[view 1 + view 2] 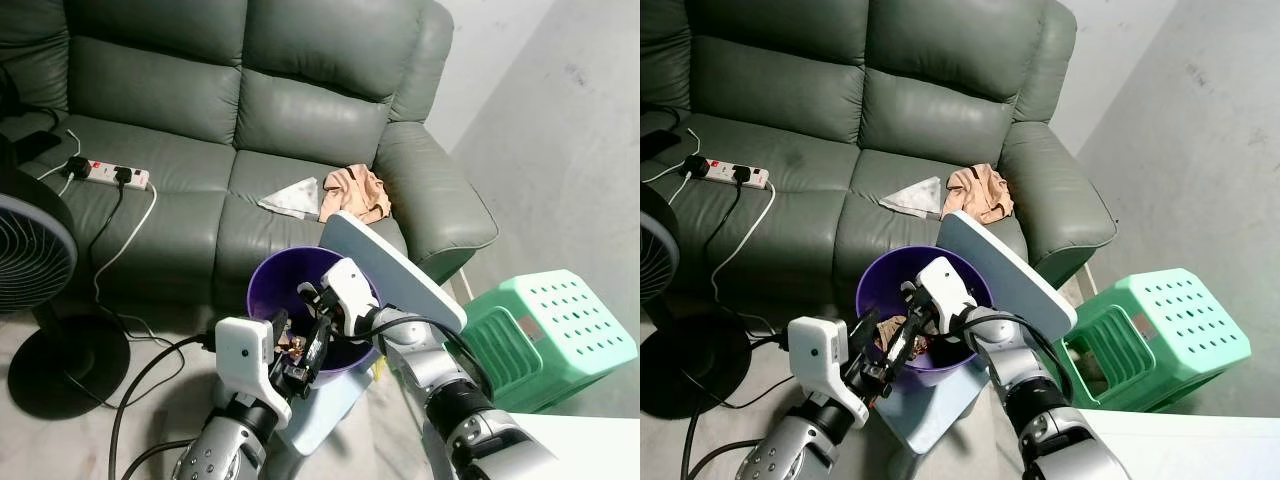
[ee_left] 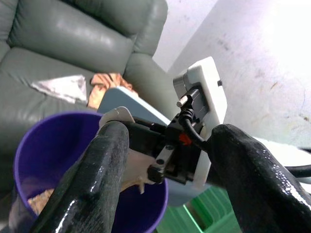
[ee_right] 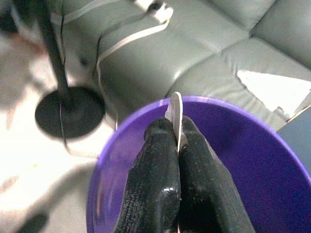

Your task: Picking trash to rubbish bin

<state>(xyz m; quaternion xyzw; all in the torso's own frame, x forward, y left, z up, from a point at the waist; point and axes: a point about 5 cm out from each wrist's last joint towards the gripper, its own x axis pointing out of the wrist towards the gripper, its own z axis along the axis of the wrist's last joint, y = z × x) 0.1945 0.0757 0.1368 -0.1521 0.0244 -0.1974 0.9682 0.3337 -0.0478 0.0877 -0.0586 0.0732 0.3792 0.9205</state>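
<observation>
A purple rubbish bin (image 1: 262,275) stands on a pale blue-grey chair before the green sofa, the chair's backrest standing up behind it. My right gripper (image 3: 173,125) hangs over the bin's mouth, shut on a thin white scrap (image 3: 175,104). My left gripper (image 2: 170,131) is open at the bin's near rim, its fingers (image 2: 97,174) to the left of the right gripper. Brownish trash (image 2: 39,200) lies in the bottom of the bin. On the sofa seat lie a white triangular paper (image 1: 293,197) and a crumpled tan wad (image 1: 355,193).
A white power strip (image 1: 105,175) with plugs lies on the left sofa seat, and its cables trail to the floor. A black standing fan (image 1: 30,260) is at the left. A green plastic stool (image 1: 555,335) stands to the right of the bin, near the wall.
</observation>
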